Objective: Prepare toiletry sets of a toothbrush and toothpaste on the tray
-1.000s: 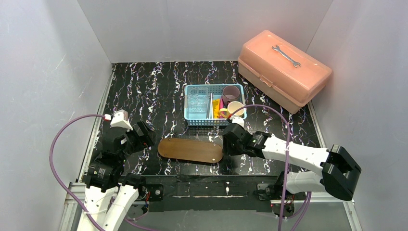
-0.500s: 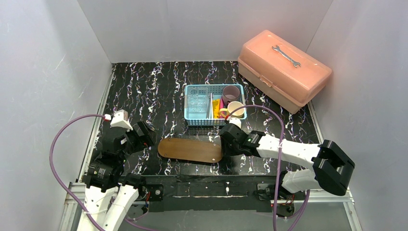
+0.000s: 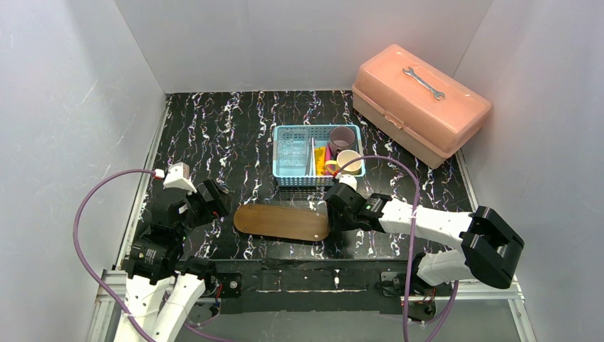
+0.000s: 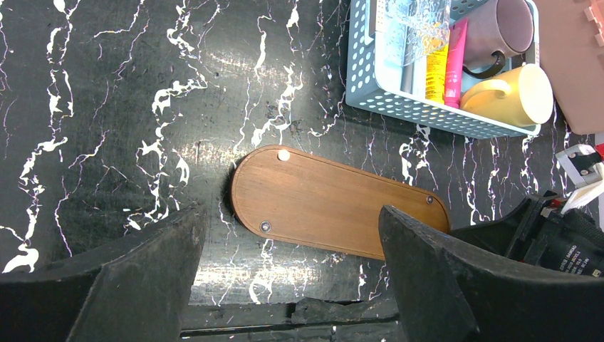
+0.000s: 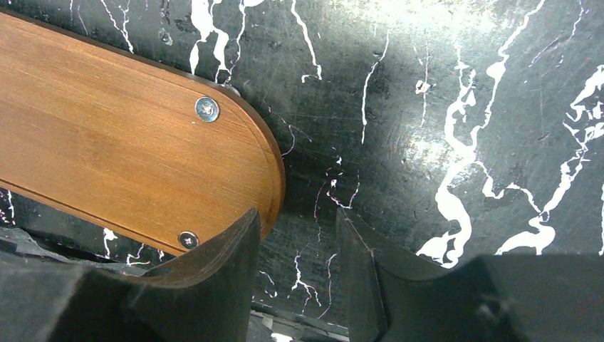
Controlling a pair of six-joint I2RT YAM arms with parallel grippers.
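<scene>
The brown wooden tray (image 3: 281,222) lies bare on the table's near middle and also shows in the left wrist view (image 4: 335,206) and the right wrist view (image 5: 107,157). My right gripper (image 3: 332,214) is low at the tray's right end. Its jaws (image 5: 298,217) are a little open with only table between them, and one finger overlaps the tray's rim. My left gripper (image 3: 214,201) is wide open (image 4: 290,211) and empty, left of the tray. Thin grey toothbrushes (image 3: 311,157), a yellow toothpaste (image 4: 436,71) and a pink toothpaste (image 4: 456,64) lie in the blue basket (image 3: 285,178).
The basket (image 4: 370,85) also holds a clear container (image 3: 292,153), a mauve cup (image 3: 342,137) and a yellow cup (image 3: 348,161). A pink toolbox (image 3: 420,107) with a wrench (image 3: 424,82) on it stands at the back right. White walls enclose the table.
My right gripper has moved slightly down at the tray's right end. The left arm and the tray have not visibly moved.
</scene>
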